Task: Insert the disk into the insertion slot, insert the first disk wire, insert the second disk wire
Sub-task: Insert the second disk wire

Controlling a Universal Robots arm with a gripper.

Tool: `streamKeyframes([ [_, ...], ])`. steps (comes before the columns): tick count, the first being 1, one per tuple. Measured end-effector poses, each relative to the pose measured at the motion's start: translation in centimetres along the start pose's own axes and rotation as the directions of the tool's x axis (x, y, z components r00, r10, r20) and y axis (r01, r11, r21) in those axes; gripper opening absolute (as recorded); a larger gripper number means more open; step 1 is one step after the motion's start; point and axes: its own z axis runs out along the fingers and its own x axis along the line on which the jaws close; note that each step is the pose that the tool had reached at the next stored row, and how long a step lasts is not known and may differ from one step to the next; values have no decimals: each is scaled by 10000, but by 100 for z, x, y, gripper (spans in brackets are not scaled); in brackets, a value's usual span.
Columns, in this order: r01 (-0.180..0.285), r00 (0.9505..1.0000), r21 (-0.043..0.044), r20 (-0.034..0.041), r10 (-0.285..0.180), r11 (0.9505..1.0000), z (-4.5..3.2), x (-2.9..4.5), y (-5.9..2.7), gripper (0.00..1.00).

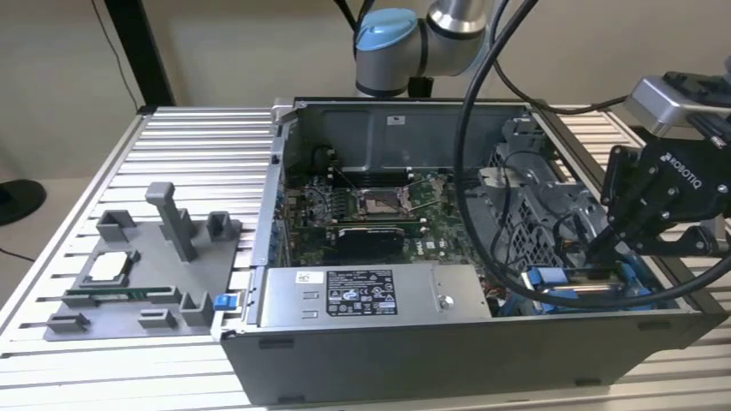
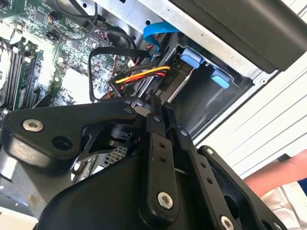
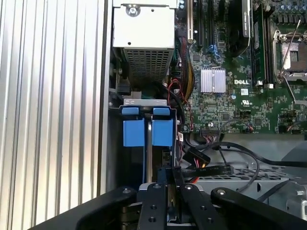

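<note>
Blue-framed, the disk (image 3: 147, 132) sits in the insertion slot (image 2: 211, 103) just ahead of the claw (image 3: 168, 175), whose fingers are clenched together near the coloured wires (image 2: 141, 74).

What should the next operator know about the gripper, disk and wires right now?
Gripper: fingers pressed together, low in the case's front corner, right over the drive bay.
Disk: seated on edge in the insertion slot, blue carrier tabs showing on top.
Wires: a coloured wire bundle and a black cable run toward the disk's end; whether either is plugged in is hidden behind the fingers.
Done: disk insertion. Left: confirm both wire connections.
</note>
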Motion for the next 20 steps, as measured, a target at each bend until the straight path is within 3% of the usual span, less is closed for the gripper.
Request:
streamKeyframes([
  [11,-2,10000,5,36,2,10000,2,4,1,0],
  [13,9,9999,20,107,-10,10000,7,4,0,0],
  [18,68,9988,106,491,-74,9999,12,4,-1,0],
  [20,74,9986,107,521,-79,9999,15,9,-2,0],
])
